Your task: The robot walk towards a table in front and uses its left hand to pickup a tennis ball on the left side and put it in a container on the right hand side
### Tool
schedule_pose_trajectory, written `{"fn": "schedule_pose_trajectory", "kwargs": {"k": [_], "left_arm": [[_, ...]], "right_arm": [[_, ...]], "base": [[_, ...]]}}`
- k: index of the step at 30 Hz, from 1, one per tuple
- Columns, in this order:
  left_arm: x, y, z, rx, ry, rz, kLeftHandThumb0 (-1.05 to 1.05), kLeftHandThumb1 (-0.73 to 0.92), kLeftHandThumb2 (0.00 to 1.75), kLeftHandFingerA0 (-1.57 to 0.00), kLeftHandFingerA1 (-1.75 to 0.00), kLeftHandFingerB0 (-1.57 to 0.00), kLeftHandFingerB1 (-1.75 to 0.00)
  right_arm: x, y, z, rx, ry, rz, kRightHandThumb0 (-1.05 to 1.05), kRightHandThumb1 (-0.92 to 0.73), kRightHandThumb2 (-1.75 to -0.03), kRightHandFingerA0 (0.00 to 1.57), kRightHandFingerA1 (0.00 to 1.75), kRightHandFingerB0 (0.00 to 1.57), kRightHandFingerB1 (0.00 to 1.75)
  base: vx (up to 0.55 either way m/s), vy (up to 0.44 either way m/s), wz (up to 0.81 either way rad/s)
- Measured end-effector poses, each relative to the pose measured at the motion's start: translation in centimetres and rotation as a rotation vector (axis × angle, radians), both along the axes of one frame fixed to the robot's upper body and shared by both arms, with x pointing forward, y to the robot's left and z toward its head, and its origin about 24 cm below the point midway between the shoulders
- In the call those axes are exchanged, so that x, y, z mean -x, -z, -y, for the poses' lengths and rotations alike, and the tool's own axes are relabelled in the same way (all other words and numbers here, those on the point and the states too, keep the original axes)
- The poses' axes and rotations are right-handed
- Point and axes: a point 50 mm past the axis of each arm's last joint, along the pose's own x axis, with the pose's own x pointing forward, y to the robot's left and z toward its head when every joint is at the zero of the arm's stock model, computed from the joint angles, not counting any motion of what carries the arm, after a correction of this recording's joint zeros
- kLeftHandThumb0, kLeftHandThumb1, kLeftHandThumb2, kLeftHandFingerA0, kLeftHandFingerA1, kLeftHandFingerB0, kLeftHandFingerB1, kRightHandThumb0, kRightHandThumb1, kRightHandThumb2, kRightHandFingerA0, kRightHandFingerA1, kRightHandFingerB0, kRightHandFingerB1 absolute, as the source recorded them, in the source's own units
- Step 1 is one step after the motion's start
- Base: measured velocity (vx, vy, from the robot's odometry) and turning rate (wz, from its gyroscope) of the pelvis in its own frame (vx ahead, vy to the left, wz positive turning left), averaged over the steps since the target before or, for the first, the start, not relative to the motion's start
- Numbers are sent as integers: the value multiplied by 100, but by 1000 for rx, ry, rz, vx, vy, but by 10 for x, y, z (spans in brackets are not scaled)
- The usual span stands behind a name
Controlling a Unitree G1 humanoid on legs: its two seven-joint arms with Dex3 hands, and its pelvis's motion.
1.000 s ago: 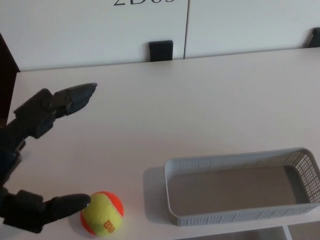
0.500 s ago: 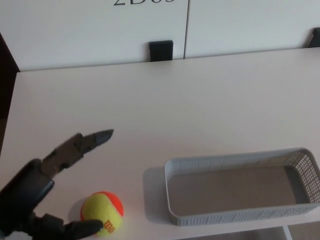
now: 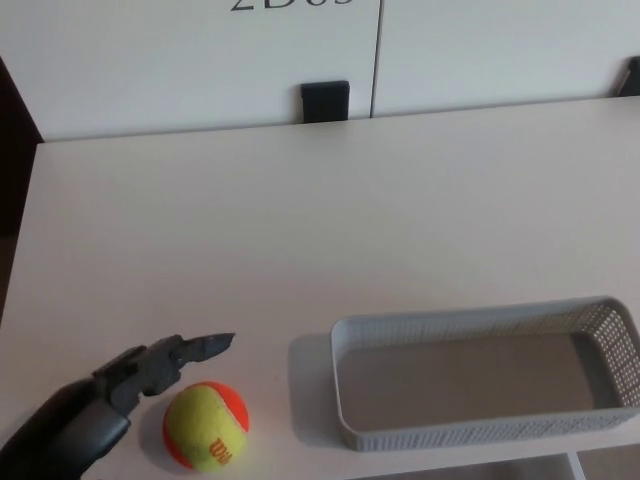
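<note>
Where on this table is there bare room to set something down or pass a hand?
The far half of the table is bare, from the black block at its back edge down to the basket. The basket is empty. A narrow bare strip separates the tennis ball and the basket. Crowded: the near left corner, with the left hand close beside the ball.

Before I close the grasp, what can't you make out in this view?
Left hand: head view, the bottom edge cuts off its lower part, so contact with the tennis ball is unclear.
Right hand: outside the head view entirely.
Container: its near right corner is cut by the picture's right edge.
Lettering on the wall: cropped by the top edge, unreadable.
</note>
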Motion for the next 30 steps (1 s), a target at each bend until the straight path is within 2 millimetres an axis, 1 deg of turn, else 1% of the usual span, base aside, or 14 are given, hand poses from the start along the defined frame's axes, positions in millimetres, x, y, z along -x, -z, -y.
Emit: {"fn": "schedule_pose_trajectory", "kwargs": {"k": [9, 13, 14, 15, 16, 18, 22, 23, 24, 25, 26, 27, 28, 30], "left_arm": [[-14, 3, 2, 53, -90, 69, -51, 38, 68, -25, -50, -14, -37], [-22, 6, 4, 68, -147, 117, -45, 50, 55, -31, -46, -15, -27], [-24, 6, 4, 67, -155, 127, -32, 34, 85, -24, -59, 0, -45], [-26, 6, 5, 65, -164, 138, -32, 34, 85, -24, -59, 0, -45], [-28, 7, 5, 63, -174, 150, -50, 50, 62, -29, -50, -11, -31], [-31, 7, 7, 59, -184, 166, -45, 49, 55, -29, -48, -12, -28], [-37, 9, 13, 30, -171, 179, -52, 37, 67, -25, -52, -11, -37], [-38, 10, 14, 23, -166, 177, -33, 26, 81, -27, -61, -1, -45], [-38, 11, 16, 12, -157, 170, -33, 26, 81, -27, -61, -1, -45], [-39, 14, 19, -12, -141, 154, -48, 42, 53, -33, -55, -18, -29], [-39, 16, 20, -25, -132, 144, -28, 23, 79, -27, -60, -5, -47], [-39, 18, 21, -40, -123, 129, -28, 23, 79, -27, -60, -5, -47], [-39, 20, 24, -60, -109, 107, -50, 34, 65, -29, -52, -14, -36], [-38, 26, 28, -89, -87, 70, -49, 34, 64, -31, -53, -15, -36]], "right_arm": [[-4, -2, -3, 2, -26, 10, -41, -53, -68, 30, 45, 14, 38], [-8, -3, -4, 2, -34, 19, -41, -53, -68, 29, 44, 14, 37], [-9, -3, -4, 2, -34, 21, -41, -53, -68, 30, 44, 14, 37], [-10, -3, -4, 2, -35, 23, -41, -53, -68, 30, 44, 14, 37], [-11, -4, -4, 2, -36, 26, -42, -52, -68, 30, 45, 14, 37], [-13, -5, -4, 2, -37, 30, -43, -52, -69, 30, 45, 13, 37], [-15, -6, -4, 2, -39, 36, -44, -52, -69, 29, 44, 12, 37], [-16, -6, -4, 2, -40, 37, -45, -52, -69, 30, 45, 13, 37], [-16, -6, -4, 1, -40, 38, -45, -52, -69, 30, 45, 13, 37], [-18, -6, -4, 1, -41, 40, -44, -51, -69, 30, 45, 13, 37], [-18, -7, -4, 0, -41, 42, -46, -51, -69, 30, 46, 13, 38], [-19, -7, -4, 0, -41, 44, -46, -51, -69, 30, 46, 13, 38], [-20, -7, -4, -1, -42, 46, -45, -51, -69, 30, 45, 13, 37], [-22, -8, -4, -2, -44, 48, -47, -51, -69, 30, 46, 13, 37]], "base": [[0, 0, 0], [0, 0, 0], [0, 0, 0], [0, 0, 0], [0, 0, 0], [0, 0, 0], [0, 0, 0], [0, 0, 0], [0, 0, 0], [0, 0, 0], [0, 0, 0], [0, 0, 0], [0, 0, 0], [0, 0, 0]]}}
